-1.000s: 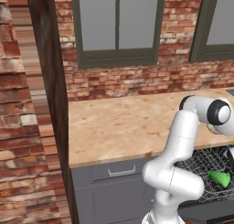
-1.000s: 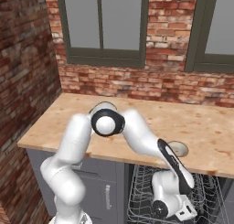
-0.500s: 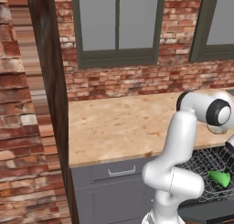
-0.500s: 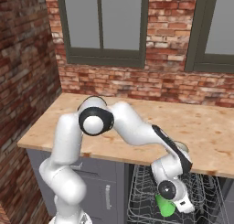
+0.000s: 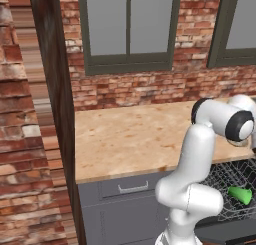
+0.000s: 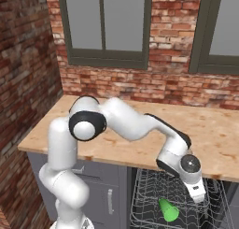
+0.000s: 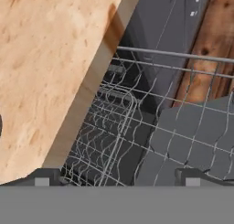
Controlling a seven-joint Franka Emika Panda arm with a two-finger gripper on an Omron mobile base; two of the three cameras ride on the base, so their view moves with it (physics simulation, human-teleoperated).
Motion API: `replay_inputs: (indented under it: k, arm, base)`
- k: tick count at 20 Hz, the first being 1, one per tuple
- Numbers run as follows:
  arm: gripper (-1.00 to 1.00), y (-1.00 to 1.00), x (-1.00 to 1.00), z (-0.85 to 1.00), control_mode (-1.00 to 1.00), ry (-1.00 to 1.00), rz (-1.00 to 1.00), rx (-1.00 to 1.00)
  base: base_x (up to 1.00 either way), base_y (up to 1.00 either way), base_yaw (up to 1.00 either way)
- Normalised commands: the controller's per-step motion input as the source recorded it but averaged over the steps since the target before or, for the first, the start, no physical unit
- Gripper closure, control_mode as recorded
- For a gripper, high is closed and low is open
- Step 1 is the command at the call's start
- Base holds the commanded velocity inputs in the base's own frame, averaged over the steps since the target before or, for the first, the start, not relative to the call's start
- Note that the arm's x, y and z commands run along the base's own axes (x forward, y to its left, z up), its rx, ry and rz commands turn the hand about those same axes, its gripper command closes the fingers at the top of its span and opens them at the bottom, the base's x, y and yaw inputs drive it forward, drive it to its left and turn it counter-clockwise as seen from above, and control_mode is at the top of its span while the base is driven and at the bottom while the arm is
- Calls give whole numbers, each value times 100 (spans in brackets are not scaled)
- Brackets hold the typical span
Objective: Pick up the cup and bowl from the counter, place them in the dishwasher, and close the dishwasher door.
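The bright green cup (image 6: 168, 209) (image 5: 241, 195) lies on its side in the thin wire rack (image 6: 149, 195) (image 7: 114, 127) of the dishwasher, which stands pulled out under the tan counter (image 6: 140, 144) (image 5: 135, 136) (image 7: 41, 63). My gripper (image 6: 201, 196) (image 7: 118, 182) hangs above the rack's right part, just in front of the counter edge. It is open, its two tips wide apart with nothing between them, and clear of the cup. The dark grey dishwasher door (image 7: 196, 145) lies folded down under the rack. The bowl is partly hidden behind my arm.
A grey drawer with a silver handle (image 5: 132, 187) sits left of the dishwasher. Red brick wall and dark-framed windows (image 6: 105, 27) back the counter. A dark wooden post (image 5: 52, 89) stands at the counter's left end.
The gripper has let go of the cup and risen out of the rack toward the counter edge. The cup stays lying in the rack.
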Motion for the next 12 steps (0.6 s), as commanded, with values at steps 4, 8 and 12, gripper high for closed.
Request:
replay_inputs:
  k: [4,8,12]
  arm:
    - [-100,-35,-1,26,-100,0,5,28]
    - [-100,-28,-5,0,-100,0,8,23]
    - [-100,-21,0,0,-100,0,5,12]
  base:
    - [0,0,0]
    - [0,0,0]
    - [0,0,0]
